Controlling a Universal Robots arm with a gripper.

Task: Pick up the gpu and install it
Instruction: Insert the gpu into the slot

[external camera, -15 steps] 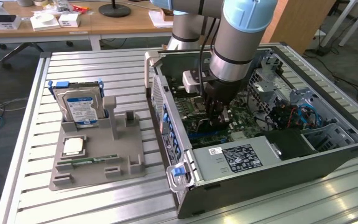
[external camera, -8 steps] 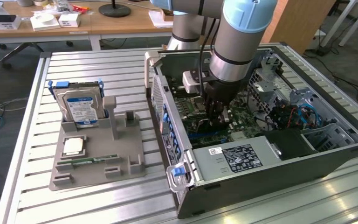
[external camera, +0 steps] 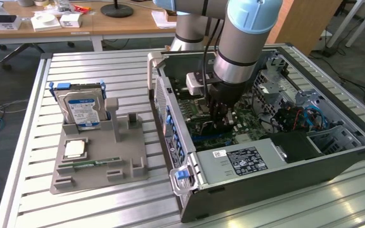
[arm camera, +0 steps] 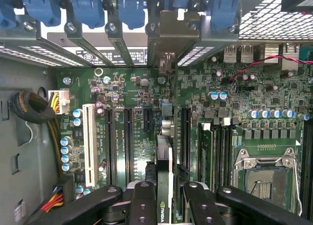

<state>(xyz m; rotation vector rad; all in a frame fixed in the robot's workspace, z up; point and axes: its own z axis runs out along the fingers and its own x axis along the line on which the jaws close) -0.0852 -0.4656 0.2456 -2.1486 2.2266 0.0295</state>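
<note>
My gripper [external camera: 222, 118] reaches down into the open computer case [external camera: 169, 118], just above the green motherboard [external camera: 246, 124]. In the wrist view the gripper [arm camera: 168, 188] is shut on the gpu [arm camera: 165, 156], which shows edge-on as a thin card standing upright between the two black fingers [arm camera: 142, 200]. The card runs along a black expansion slot on the motherboard [arm camera: 132, 88]. Its silver end bracket [arm camera: 178, 29] sits at the case's rear slot openings, under the blue clips. Whether the card's edge is fully down in the slot is hidden.
A white slot [arm camera: 89, 142], black RAM slots [arm camera: 215, 151] and the open CPU socket [arm camera: 266, 176] flank the card. Outside the case, a grey fixture [external camera: 100, 156] holds a hard drive [external camera: 81, 107], a CPU [external camera: 74, 148] and a RAM stick [external camera: 93, 163]. The power supply [external camera: 239, 161] sits near the case's rear.
</note>
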